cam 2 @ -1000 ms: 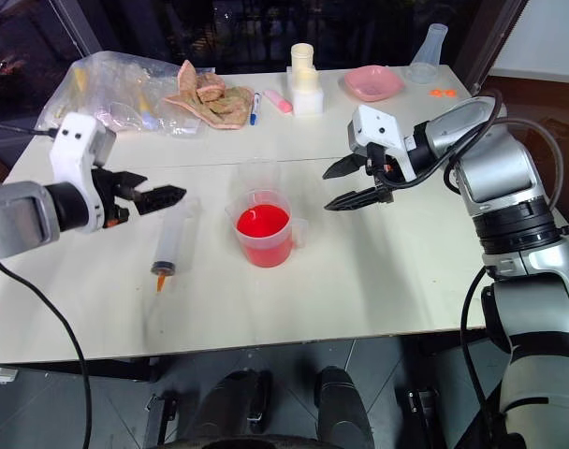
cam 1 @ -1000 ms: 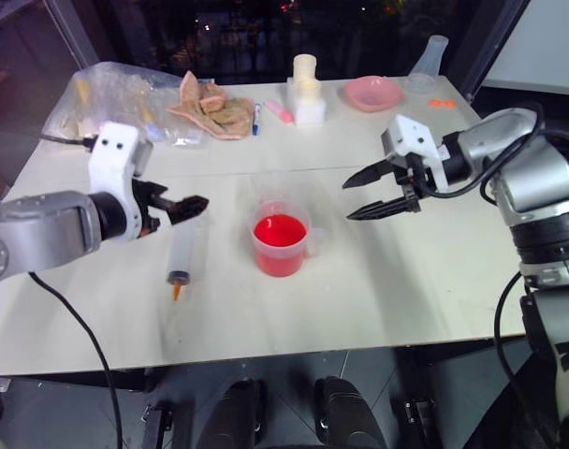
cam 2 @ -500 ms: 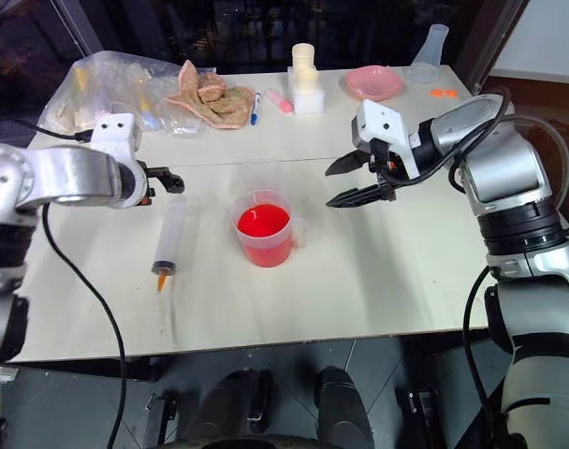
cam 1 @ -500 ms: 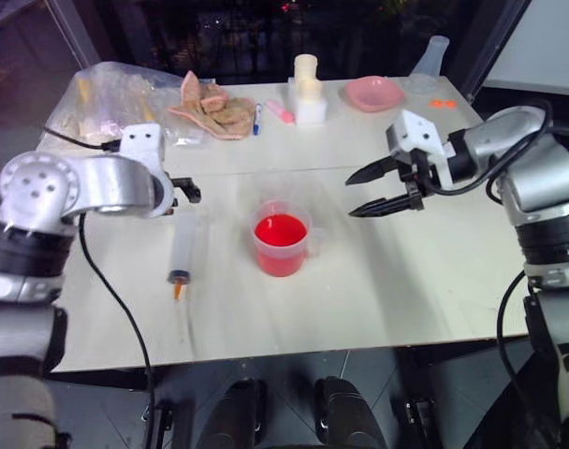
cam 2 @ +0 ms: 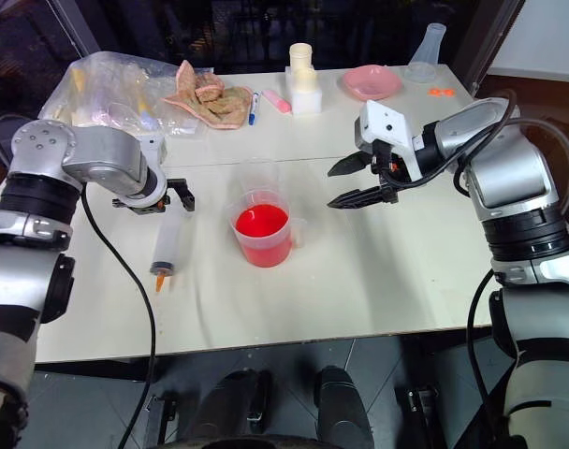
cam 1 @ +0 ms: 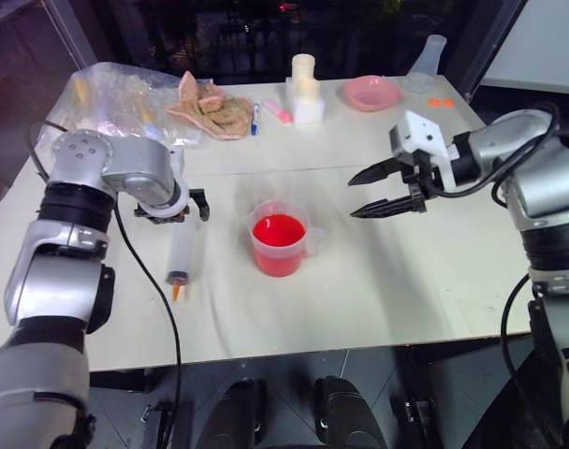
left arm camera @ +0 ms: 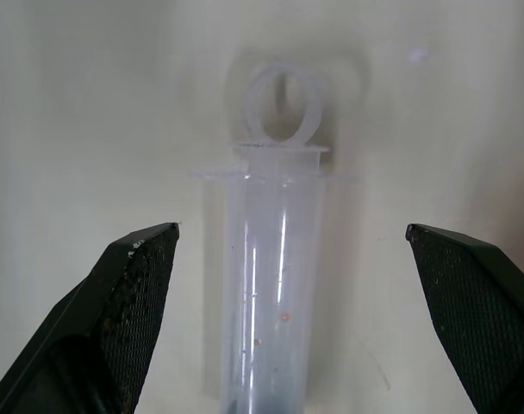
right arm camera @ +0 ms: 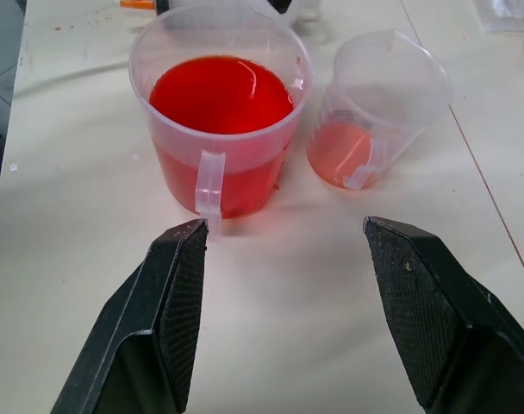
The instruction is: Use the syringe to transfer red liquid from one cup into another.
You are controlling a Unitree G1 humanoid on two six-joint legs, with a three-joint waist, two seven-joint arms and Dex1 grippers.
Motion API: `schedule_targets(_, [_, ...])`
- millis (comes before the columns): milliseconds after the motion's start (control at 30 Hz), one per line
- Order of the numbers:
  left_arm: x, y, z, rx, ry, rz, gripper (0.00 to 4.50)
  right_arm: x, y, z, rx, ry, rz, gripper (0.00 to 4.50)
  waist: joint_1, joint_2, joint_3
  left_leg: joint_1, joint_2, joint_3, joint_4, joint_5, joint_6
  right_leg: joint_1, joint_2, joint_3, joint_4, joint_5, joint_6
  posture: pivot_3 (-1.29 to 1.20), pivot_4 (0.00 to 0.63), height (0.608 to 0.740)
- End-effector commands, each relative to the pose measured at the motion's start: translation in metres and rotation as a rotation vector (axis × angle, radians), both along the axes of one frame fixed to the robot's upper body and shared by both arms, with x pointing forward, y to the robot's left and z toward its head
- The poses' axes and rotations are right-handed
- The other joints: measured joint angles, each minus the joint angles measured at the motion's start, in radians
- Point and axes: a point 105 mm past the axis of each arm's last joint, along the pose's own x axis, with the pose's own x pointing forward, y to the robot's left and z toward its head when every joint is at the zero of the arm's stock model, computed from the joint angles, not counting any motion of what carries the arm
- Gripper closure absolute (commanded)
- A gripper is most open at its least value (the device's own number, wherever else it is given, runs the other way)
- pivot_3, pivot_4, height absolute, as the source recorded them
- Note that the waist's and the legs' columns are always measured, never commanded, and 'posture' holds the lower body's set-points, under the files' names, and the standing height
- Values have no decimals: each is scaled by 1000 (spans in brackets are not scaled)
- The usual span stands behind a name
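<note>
Table (cam 1: 378, 281): off-white, matte. Syringe (cam 1: 182, 251): clear barrel, dark plunger seal, orange nozzle tip. Cup (cam 1: 281, 238): clear plastic, holding bright opaque red liquid (cam 1: 279, 230). Second cup (right arm camera: 378, 108): clear, with a thin pale orange-red layer at its bottom. Bowl (cam 1: 373, 92) at 1 o'clock from the cup: pink. Cloth (cam 1: 212, 109) at 11 o'clock: tan with pinkish patches. Fingers (left arm camera: 133, 293) of both grippers: black, fine cross-hatched texture.

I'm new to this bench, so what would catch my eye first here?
The cup of red liquid at the table's middle stands out. To its left the syringe lies flat, with the open left gripper over its plunger end. The open right gripper hovers to the cup's right.
</note>
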Motion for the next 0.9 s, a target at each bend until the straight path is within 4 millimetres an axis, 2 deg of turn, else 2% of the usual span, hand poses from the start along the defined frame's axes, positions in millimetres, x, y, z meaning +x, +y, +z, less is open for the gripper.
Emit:
schedule_targets(33, [5, 4, 10, -3, -21, 20, 75, -6, -1, 17, 30, -60, 8, 1504, 0, 0, 0, 0, 0, 0, 0, 0, 0, 0, 0, 0, 0, 0, 0, 0, 150, 740])
schedule_targets(267, [10, 2, -8, 9, 23, 50, 75, -9, -2, 16, 37, -58, -9, 1504, 1, 0, 0, 0, 0, 0, 0, 0, 0, 0, 0, 0, 0, 0, 0, 0, 150, 740])
schedule_targets(500, [14, -1, -19, 0, 47, 80, 75, -12, -4, 16, 36, -55, -20, 1504, 1, -1, 0, 0, 0, 0, 0, 0, 0, 0, 0, -1, 0, 0, 0, 0, 150, 740])
schedule_targets(600, [13, -3, -26, 4, 64, 93, 847, -12, -5, 15, 35, -54, -26, 1504, 1, -1, 0, 0, 0, 0, 0, 0, 0, 0, 0, -1, 0, 0, 0, 0, 150, 740])
schedule_targets(700, [12, -1, -29, 2, 72, 103, 1937, -12, -5, 15, 39, -53, -30, 1504, 0, -1, 0, 0, 0, 0, 0, 0, 0, 0, -1, -1, 0, 0, 0, 0, 150, 740])
schedule_targets(800, [11, 4, -30, 4, 70, 114, 2750, -12, -5, 15, 42, -56, -37, 1504, -3, -1, 0, 0, 0, 0, 0, 0, -1, 0, 0, -1, 0, 0, 0, 0, 150, 740])
schedule_targets(833, [11, 5, -30, 1, 70, 115, 2917, -12, -5, 15, 42, -56, -38, 1504, -4, -1, 0, 0, 0, 0, 0, 0, -1, 0, 0, -1, 1, 0, 0, 0, 150, 740])
schedule_targets(900, [9, 7, -28, -6, 70, 111, 2940, -11, -5, 15, 44, -57, -41, 1504, -5, -1, 0, 0, 0, 0, 0, 0, -1, 0, 0, -1, 1, 0, 0, 0, 150, 740])
